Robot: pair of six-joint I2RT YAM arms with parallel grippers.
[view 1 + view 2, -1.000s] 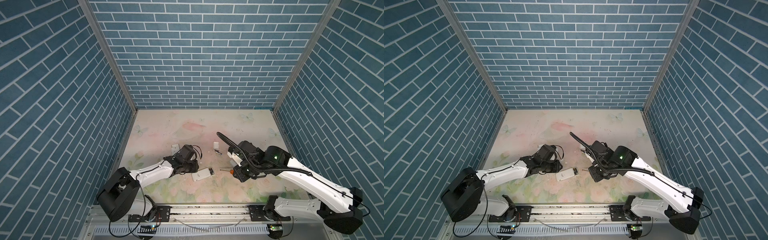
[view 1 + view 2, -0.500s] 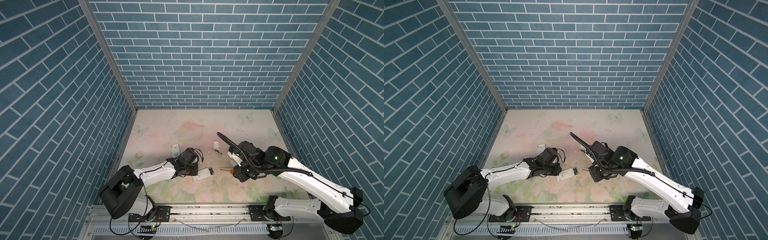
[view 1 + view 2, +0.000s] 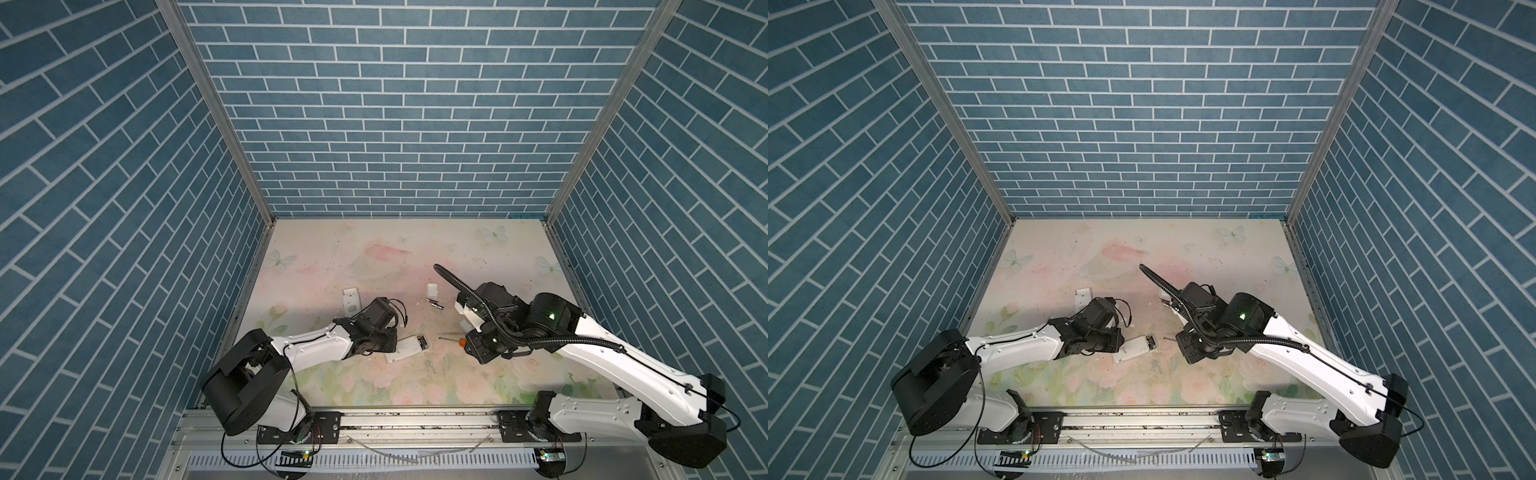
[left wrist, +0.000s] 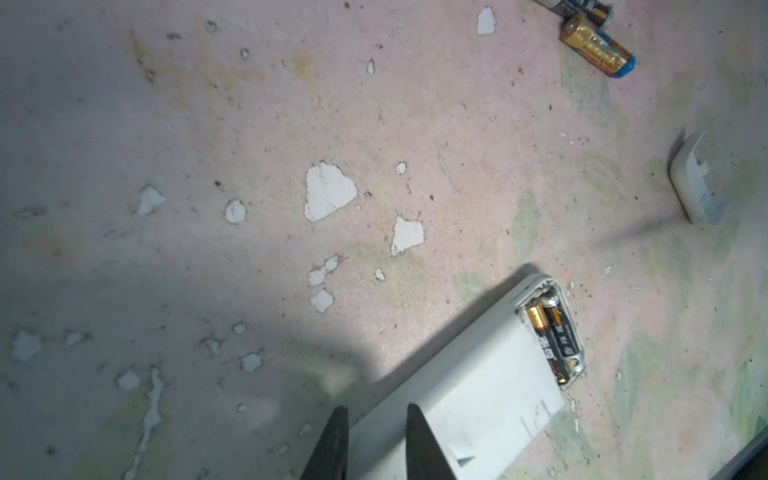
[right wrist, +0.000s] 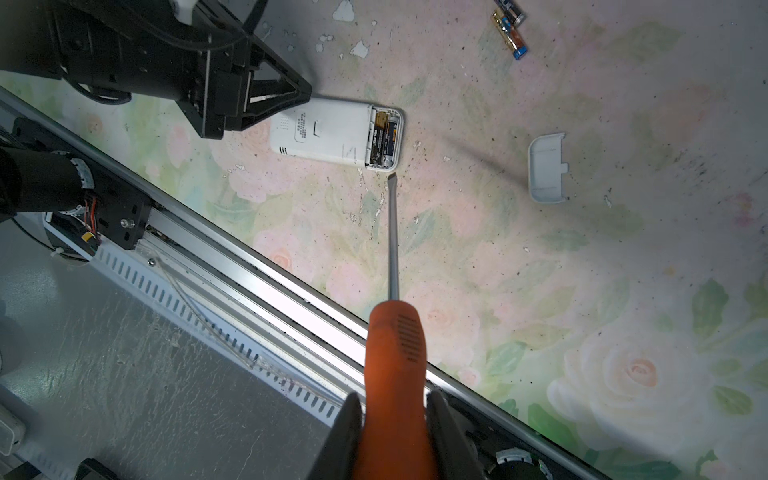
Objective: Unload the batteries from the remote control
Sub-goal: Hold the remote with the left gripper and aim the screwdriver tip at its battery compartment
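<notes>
Screwdriver (image 5: 395, 353), orange-handled, is clamped in the right gripper (image 5: 395, 401). Its tip is just below the uncovered end of the white remote (image 5: 324, 133) at upper centre, where two batteries (image 5: 384, 139) lie roughly in line with the shaft. Left gripper (image 4: 375, 409) stands narrowly parted over the remote's other end; whether it pinches is unclear.

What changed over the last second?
Left gripper lowered onto the open remote's end; whether it grips is unclear. Unchanged: right gripper clamping the screwdriver, both remotes, loose batteries, cover.
</notes>
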